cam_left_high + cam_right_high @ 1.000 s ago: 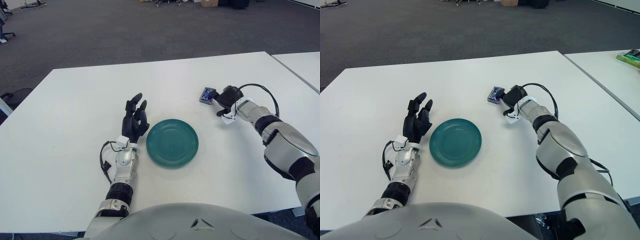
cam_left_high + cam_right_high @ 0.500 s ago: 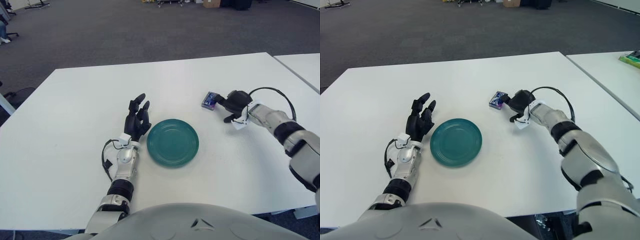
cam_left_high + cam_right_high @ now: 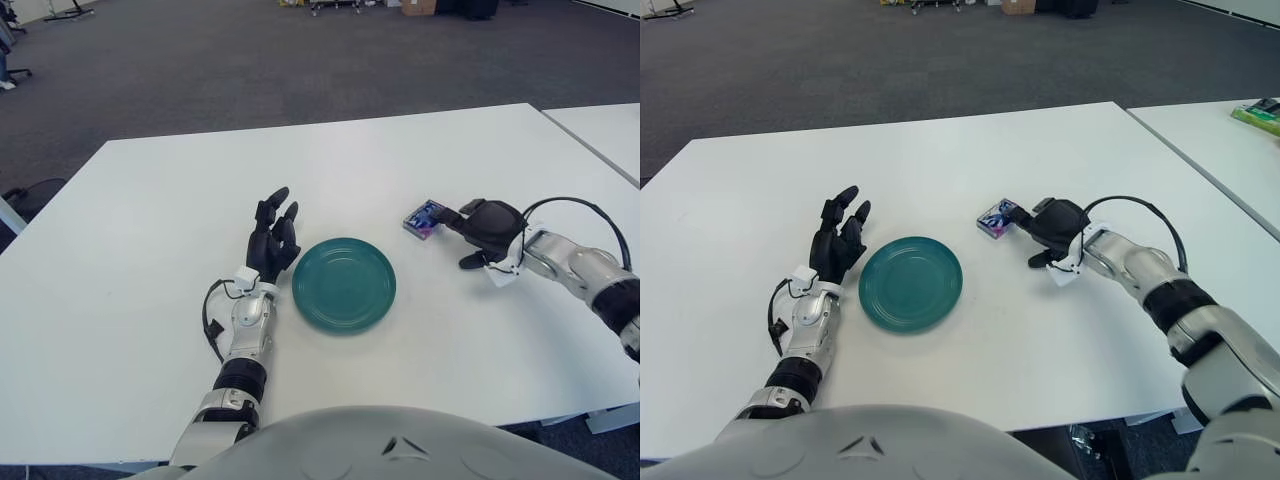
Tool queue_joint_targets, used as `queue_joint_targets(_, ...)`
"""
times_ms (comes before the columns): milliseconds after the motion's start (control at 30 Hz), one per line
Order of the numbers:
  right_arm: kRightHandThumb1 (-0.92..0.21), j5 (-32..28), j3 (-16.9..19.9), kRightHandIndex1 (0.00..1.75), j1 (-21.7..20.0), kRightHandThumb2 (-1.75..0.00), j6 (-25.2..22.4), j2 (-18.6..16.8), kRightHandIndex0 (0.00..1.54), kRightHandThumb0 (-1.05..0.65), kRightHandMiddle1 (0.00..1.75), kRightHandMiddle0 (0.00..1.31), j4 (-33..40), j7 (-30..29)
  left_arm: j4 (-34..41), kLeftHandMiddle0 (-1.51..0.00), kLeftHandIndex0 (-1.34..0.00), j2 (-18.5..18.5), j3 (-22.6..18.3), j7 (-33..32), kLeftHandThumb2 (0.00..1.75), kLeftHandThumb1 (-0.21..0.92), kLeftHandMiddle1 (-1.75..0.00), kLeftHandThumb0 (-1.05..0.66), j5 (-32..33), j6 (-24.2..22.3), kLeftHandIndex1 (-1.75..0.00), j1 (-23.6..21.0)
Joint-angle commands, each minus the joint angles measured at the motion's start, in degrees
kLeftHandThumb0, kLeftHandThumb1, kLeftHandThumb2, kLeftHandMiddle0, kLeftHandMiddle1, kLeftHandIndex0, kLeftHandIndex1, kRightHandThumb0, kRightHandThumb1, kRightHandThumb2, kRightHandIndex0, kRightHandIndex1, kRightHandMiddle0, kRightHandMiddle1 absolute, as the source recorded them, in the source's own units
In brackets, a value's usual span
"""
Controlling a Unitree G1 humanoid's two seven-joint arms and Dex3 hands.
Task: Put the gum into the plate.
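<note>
Gum [image 3: 423, 218] has slid nearer, dragged by the right hand [image 3: 487, 226]; plate [image 3: 344, 285] unmoved.

White table [image 3: 150, 200] with plate [image 3: 344, 285], gum [image 3: 423, 218]

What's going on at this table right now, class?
A humanoid robot is working on getting a small pack of gum into the green plate. Its right hand is at the gum on the white table, to the right of the plate, fingertips against the pack. The gum is not in the plate yet. The left hand shows open just left of the plate, holding nothing.
</note>
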State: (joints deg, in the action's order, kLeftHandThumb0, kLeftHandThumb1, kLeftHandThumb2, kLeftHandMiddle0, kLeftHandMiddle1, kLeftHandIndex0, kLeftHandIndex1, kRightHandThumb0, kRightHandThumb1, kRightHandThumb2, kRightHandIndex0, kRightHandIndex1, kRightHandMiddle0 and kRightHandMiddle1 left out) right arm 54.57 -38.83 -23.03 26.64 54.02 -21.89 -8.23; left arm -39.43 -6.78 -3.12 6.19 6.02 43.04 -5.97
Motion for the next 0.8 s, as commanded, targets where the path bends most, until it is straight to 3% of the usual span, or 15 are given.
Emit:
queue_joint_targets(0, -0.92, -1.3, 3.2, 0.00, 4.5, -0.80, 1.5, 2.3, 0.49, -0.77, 0.55, 0.00, 6.1, 1.2, -6.9, -0.48, -0.03, -5.2, -0.1, -1.0, 0.73, 0.92, -0.01, -0.85, 1.1, 0.7, -0.80, 7.0)
queue_joint_targets(400, -0.92, -3.0, 11.9, 0.01, 15.4, -0.77, 2.9, 5.0, 0.50, -0.77, 0.59, 0.00, 15.8, 4.2, -6.4, -0.49, -0.04, -5.2, -0.2, -0.8, 0.73, 0.92, -0.01, -0.87, 1.4, 0.4, -0.81, 7.1)
queue_joint_targets(767, -0.92, -4.4, 16.4, 0.01, 16.7, -0.72, 3.8, 3.6, 0.51, -0.76, 0.59, 0.00, 17.9, 9.8, -6.6, -0.48, -0.04, -4.9, 0.3, -1.9, 0.72, 0.92, -0.01, -0.87, -0.1, 0.1, -0.80, 6.9)
